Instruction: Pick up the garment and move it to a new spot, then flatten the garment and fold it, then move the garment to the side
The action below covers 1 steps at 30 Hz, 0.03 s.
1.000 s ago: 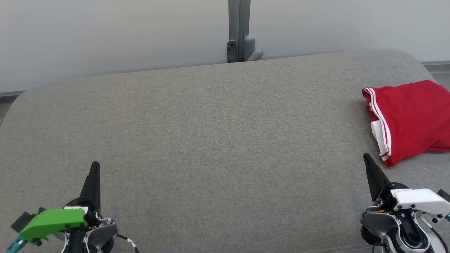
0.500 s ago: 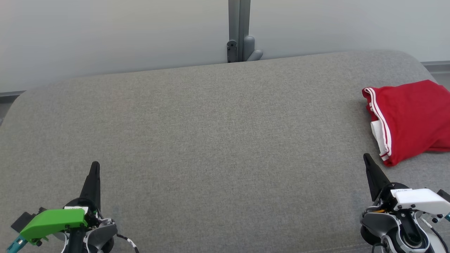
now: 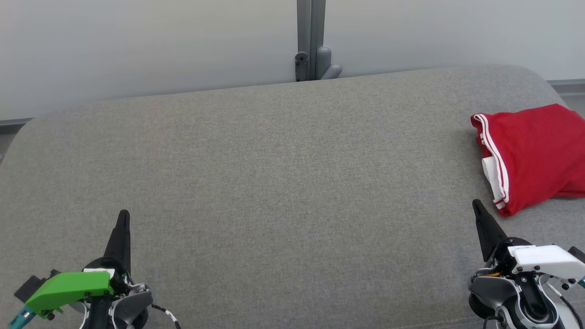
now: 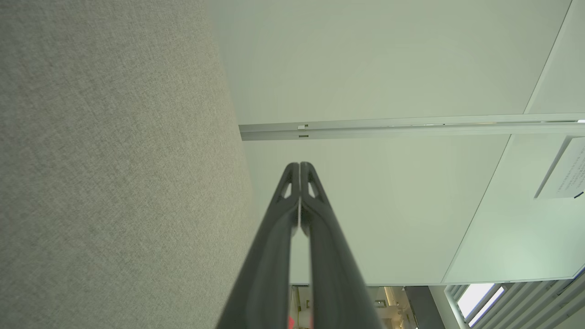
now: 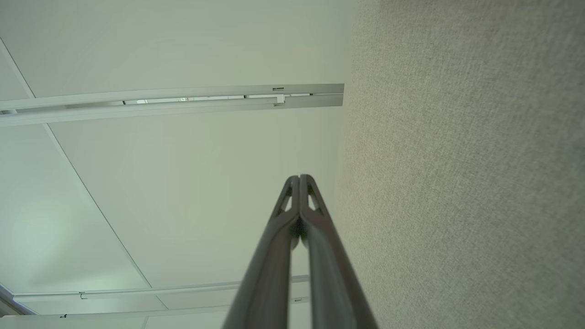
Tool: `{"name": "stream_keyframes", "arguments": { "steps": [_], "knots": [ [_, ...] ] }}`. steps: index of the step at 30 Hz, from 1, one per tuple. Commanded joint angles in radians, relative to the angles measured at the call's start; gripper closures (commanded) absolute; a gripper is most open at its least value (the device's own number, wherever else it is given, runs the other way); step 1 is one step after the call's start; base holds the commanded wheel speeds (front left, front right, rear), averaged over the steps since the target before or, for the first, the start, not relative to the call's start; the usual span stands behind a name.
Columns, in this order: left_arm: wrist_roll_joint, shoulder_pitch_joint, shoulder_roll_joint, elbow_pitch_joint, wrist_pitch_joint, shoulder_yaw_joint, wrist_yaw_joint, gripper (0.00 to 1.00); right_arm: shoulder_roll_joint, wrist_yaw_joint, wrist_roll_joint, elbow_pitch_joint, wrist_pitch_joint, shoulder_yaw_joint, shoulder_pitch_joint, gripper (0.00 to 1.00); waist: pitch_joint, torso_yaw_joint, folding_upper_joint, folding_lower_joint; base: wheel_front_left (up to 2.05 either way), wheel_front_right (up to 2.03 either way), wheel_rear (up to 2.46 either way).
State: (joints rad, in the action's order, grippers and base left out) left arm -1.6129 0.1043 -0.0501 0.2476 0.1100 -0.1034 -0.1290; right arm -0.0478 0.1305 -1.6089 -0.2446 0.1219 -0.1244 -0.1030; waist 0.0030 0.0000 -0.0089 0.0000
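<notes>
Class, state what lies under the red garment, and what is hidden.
The red garment rests on the grey cushion; a white layer peeks from its folded edge. Anything else beneath is covered by the cloth.

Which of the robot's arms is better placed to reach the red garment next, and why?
Right. The right claw lies close to the garment at the cushion's right end; the left claw is far across the cushion. Both are shut, so it must open first.
</notes>
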Motion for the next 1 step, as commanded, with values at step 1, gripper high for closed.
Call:
{"name": "stream_keyframes", "arguments": {
  "steps": [1],
  "knots": [
    [-0.001, 0.014, 0.000, -0.003, 0.000, -0.002, -0.003, 1.00, -0.005, 0.000, -0.006, 0.005, 0.001, 0.000, -0.006, 1.00, 0.000, 0.000, 0.0089, 0.0000, 0.00, 0.00, 0.00]
  ]
}}
